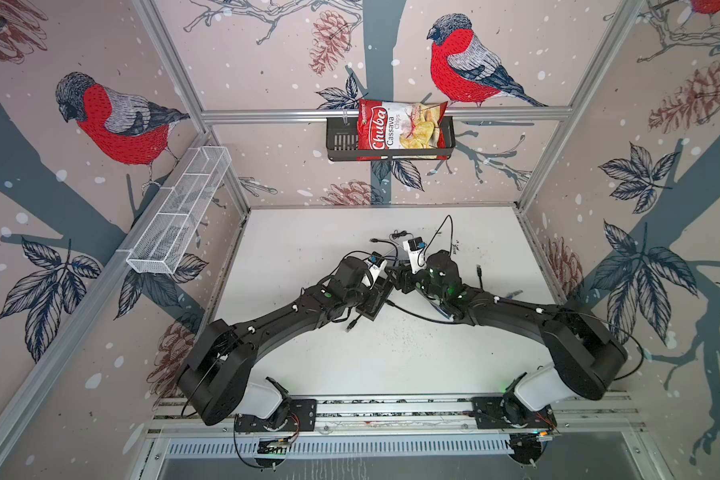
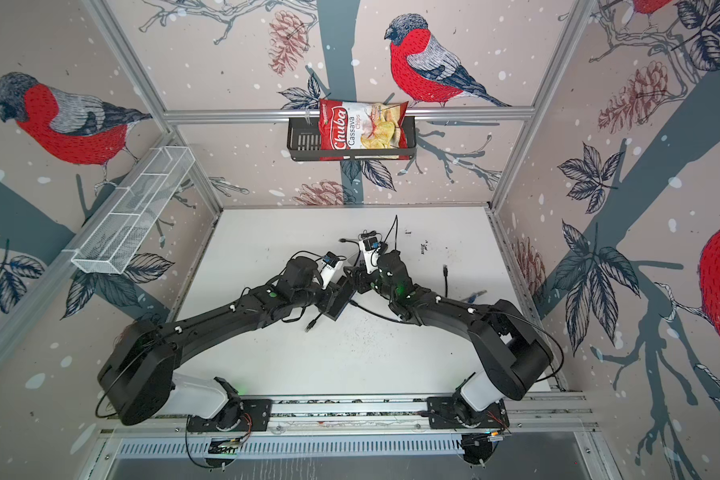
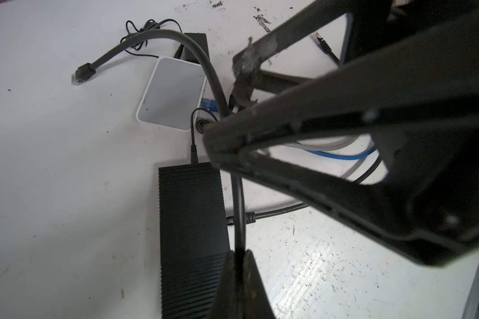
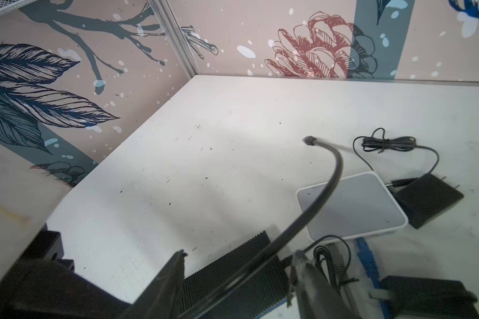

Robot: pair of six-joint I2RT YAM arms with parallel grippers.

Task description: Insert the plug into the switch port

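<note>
A dark grey cable (image 3: pixel 239 204) ends in a clear-tipped plug (image 3: pixel 82 73), which hangs free above the table (image 4: pixel 309 140). My left gripper (image 3: pixel 239 252) is shut on this cable well back from the plug. My right gripper (image 4: pixel 239 254) is open and the cable passes between its fingers without touching either; in the left wrist view its fingers (image 3: pixel 329 118) straddle the cable. The cable arcs over the white switch (image 4: pixel 354 207), which lies flat on the table (image 3: pixel 172 91). In both top views the two grippers meet at mid-table, and the plug (image 1: pixel 374 240) points to the left.
A black ribbed box (image 3: pixel 191 221) lies beside the switch. A blue cable (image 4: pixel 367 259) is plugged into the switch's side. A black power adapter (image 4: pixel 429 198) with a bundled cord lies behind it. Loose plugs (image 1: pixel 350 326) (image 1: pixel 479 270) rest on the table. A chips bag (image 1: pixel 400 129) hangs in a wall basket.
</note>
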